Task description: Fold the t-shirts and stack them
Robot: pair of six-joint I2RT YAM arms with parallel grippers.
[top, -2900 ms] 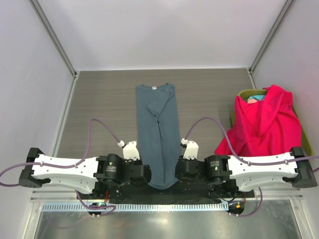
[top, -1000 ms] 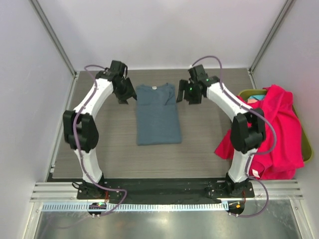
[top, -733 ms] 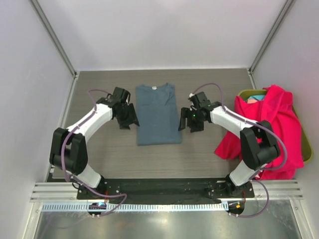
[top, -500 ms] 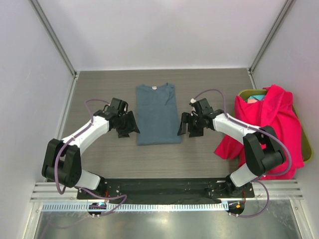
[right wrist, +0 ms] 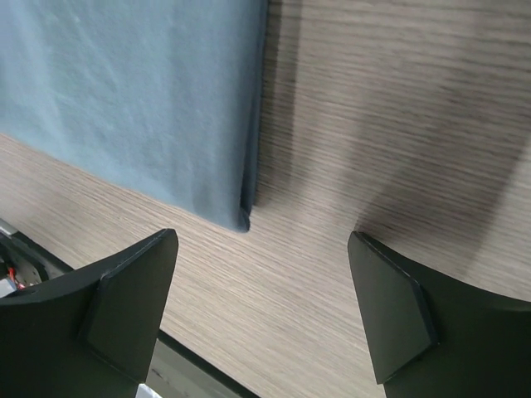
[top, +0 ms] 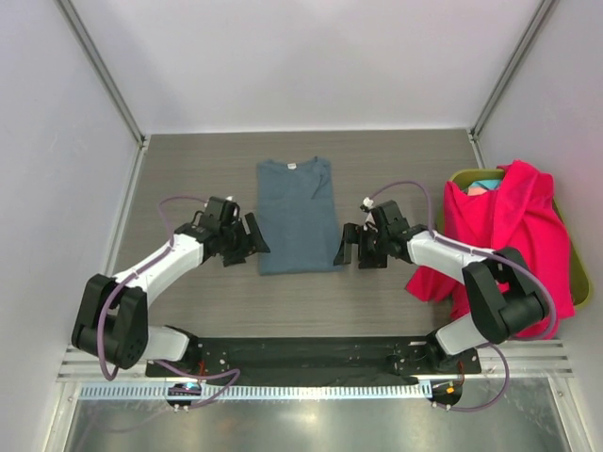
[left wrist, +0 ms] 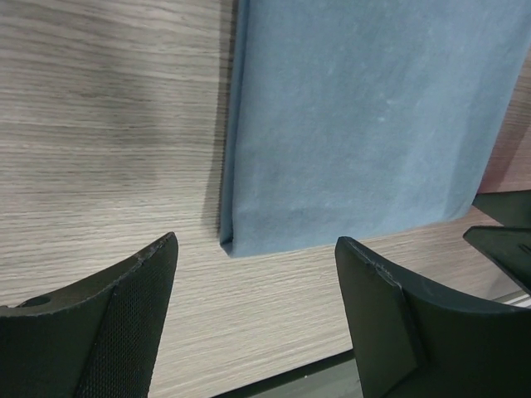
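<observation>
Pink-red t-shirt [top: 504, 235] over, maybe in, bin [top: 580, 278]

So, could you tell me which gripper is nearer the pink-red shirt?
Right. The right gripper is between the grey shirt and the pink-red shirt; the left gripper is beyond the grey shirt.

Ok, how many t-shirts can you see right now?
2 clearly: a folded grey-blue t-shirt at the centre of the table and a pink-red t-shirt draped over the green bin on the right. The teal and pale pink cloth peeking from the bin may be more.
</observation>
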